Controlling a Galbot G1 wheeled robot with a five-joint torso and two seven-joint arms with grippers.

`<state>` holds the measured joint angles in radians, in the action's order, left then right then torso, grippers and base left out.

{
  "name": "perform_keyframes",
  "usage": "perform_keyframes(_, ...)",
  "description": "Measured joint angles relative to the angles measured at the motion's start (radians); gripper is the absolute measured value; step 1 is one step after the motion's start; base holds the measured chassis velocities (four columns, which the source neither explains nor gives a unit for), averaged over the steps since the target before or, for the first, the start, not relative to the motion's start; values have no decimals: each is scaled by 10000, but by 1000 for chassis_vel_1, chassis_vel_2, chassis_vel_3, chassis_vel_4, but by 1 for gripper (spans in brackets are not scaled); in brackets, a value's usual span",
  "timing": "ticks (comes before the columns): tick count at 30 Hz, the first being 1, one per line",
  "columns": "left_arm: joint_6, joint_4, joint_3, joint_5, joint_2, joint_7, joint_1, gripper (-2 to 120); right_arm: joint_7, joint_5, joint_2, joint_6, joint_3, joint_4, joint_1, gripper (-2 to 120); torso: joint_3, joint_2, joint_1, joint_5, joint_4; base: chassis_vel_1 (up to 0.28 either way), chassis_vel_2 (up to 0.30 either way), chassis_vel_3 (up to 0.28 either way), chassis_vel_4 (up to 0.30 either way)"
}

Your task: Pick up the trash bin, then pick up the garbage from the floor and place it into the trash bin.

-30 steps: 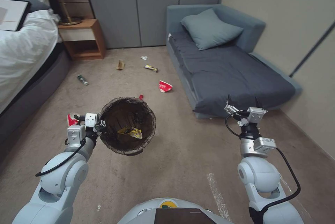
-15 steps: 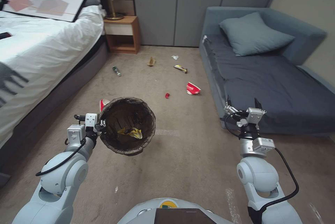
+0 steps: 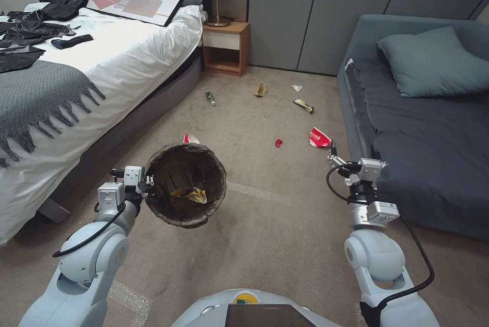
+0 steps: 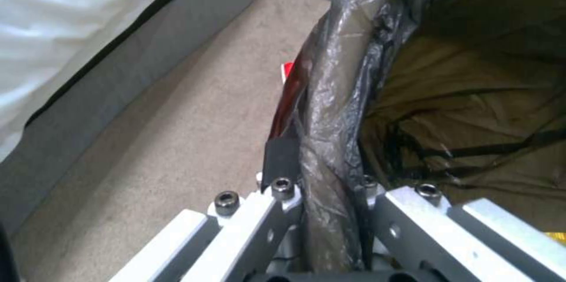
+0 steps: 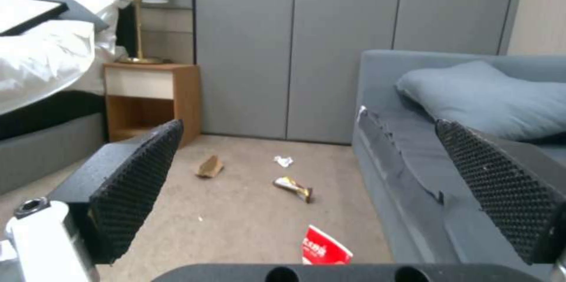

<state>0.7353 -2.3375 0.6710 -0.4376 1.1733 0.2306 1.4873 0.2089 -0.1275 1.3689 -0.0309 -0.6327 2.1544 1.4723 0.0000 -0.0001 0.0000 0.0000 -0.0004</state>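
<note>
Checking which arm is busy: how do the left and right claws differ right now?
The left claw is shut on the bin rim, holding it above the carpet; the right claw is open and empty, raised beside the sofa. Both point forward.

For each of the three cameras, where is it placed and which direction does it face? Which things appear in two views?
Head view: high on the robot, facing forward and down at the floor; both arms, left gripper clamped on the trash bin, right gripper open.
Left wrist view: on the left arm, facing along the bin's bagged rim toward the bed.
Right wrist view: on the right arm, facing forward between its fingers at the sofa.
Shared: the red-and-white packet, head and right wrist.
</note>
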Motion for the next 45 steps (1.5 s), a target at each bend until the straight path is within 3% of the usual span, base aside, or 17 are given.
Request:
perform_keyframes(29, -55, -7, -114, 549, 17, -514, 214, 0, -187, -16, 54, -117, 99, -333, -19, 100, -1, 1, -1, 0, 4, -6, 6, 7, -4)
perform_keyframes(45, -180, -49, -52, 778, 122, -642, 324, 0, -184, -86, 39, -95, 123, -383, -77, 100, -1, 1, -2, 4, 5, -202, 199, 204, -198)
